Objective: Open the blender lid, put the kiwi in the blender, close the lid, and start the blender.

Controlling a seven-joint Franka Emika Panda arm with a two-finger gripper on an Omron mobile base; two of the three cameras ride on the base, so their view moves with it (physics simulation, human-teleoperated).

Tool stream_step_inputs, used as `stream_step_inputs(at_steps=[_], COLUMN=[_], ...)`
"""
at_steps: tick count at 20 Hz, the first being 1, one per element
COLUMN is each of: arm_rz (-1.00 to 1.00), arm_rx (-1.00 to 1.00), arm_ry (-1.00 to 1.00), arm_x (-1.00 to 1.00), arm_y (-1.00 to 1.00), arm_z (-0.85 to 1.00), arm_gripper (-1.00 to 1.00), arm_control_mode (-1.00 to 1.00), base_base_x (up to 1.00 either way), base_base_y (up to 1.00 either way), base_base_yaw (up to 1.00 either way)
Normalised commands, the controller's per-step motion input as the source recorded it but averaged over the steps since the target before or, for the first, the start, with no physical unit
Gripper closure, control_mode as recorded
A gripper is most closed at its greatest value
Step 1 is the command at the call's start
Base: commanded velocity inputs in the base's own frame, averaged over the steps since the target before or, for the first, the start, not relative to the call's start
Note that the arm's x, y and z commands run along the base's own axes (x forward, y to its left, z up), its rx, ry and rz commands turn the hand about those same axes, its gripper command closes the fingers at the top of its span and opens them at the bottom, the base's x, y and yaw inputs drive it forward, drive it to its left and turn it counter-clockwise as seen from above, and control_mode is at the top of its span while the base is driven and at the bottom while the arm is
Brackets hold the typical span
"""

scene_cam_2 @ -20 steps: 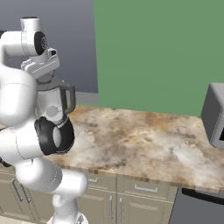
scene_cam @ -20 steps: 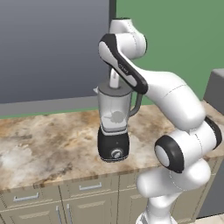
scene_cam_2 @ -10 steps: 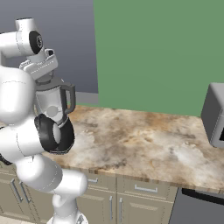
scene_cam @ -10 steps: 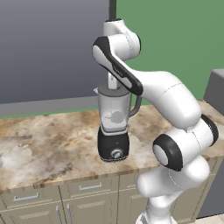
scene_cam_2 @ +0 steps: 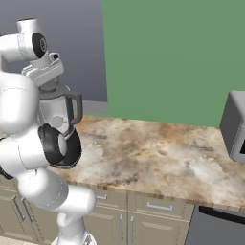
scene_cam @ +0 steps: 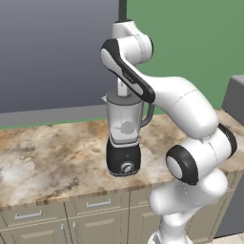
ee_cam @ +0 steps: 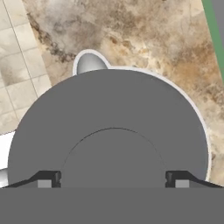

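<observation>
From my seat the biggest thing is the room itself: a flat green wall [scene_cam_2: 162, 57] on the right and a grey-blue wall [scene_cam: 52, 52] on the left. Below runs the long worktop [scene_cam_2: 158, 158], a mottled beige and brown stone slab, over pale grey cabinet fronts [scene_cam: 90, 219] with slim bar handles. At the worktop's far right end sits a boxy grey microwave [scene_cam_2: 235, 125], well apart from where I am working.

The blender [scene_cam: 124, 136] stands upright on the worktop just ahead of the arm: a clear grey-tinted tapered jar with a dark side handle and a small spout, on a glossy black base with a round silver dial. My own white arm crosses in front of it in the right base view and hides much of the jar. I can make out a pale shape inside the jar, but cannot tell what it is.

The round dark grey disc-shaped blender lid [ee_cam: 109, 127] sits on the jar's rim, its raised centre knob right under the hand camera.

The gripper [ee_cam: 113, 180] hovers just above that knob, its two dark fingertips [ee_cam: 46, 179] spread wide to either side, holding nothing.
</observation>
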Motion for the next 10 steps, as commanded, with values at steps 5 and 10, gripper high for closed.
stream_step_inputs(at_steps=[5, 10], arm_rz=[0.0, 0.0], arm_rx=[0.0, 0.0], arm_ry=[-0.1, -0.17], arm_x=[0.0, -0.1], arm_y=[0.0, 0.0], arm_z=[0.22, 0.41], arm_gripper=[-1.0, -1.0], arm_control_mode=[-1.0, -1.0], base_base_x=[0.0, 0.0], base_base_y=[0.0, 0.0], base_base_yaw=[0.0, 0.0])
